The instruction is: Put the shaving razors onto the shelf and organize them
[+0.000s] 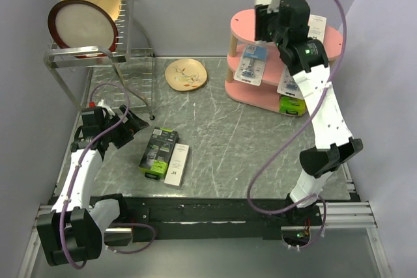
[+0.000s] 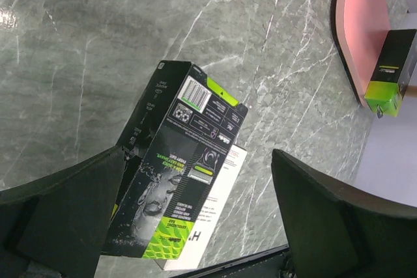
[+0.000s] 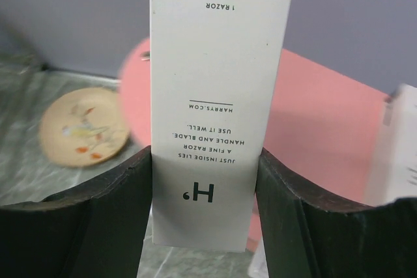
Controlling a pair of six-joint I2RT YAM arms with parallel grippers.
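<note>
Top view: the right tool (image 1: 268,12) is seen above the top board of the pink shelf (image 1: 242,25); its grip is obscured. The left tool (image 1: 130,125) is spread wide beside a black-and-lime box (image 1: 158,150) on the desk (image 1: 221,135).

Left wrist view: a white box (image 2: 218,226) is shown partly hidden behind that pack.

Right wrist view: a slim white box (image 3: 215,96) is clamped between the fingers.

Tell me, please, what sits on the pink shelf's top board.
A slim white box stands near the right end of the top board. The right gripper, shut on a second white box, hangs above the middle; its arm hides whatever lies beneath it.
</note>
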